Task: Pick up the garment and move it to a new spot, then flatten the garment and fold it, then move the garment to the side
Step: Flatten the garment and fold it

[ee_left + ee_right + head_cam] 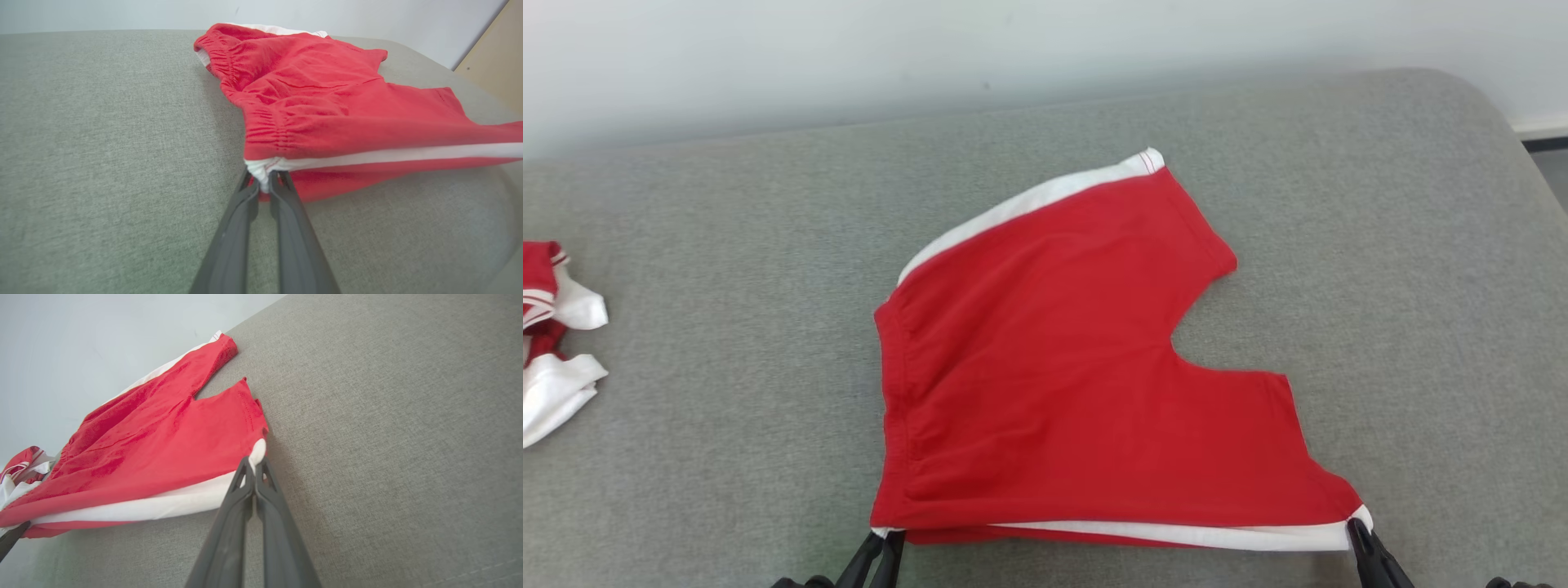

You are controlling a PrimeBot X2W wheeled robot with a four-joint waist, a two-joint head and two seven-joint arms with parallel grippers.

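Note:
The garment is a pair of red shorts with white side stripes, spread on the grey cushioned surface, waistband to the left, legs to the right. My left gripper is shut on the near waistband corner, seen close in the left wrist view where white fabric is pinched between the fingers. My right gripper is shut on the near leg's white hem corner, also in the right wrist view. The near edge of the garment is lifted slightly off the surface. The garment stretches away leftward.
Another red and white piece of clothing lies bunched at the left edge of the surface, also in the right wrist view. A pale wall runs behind. The surface's rounded corner is at far right.

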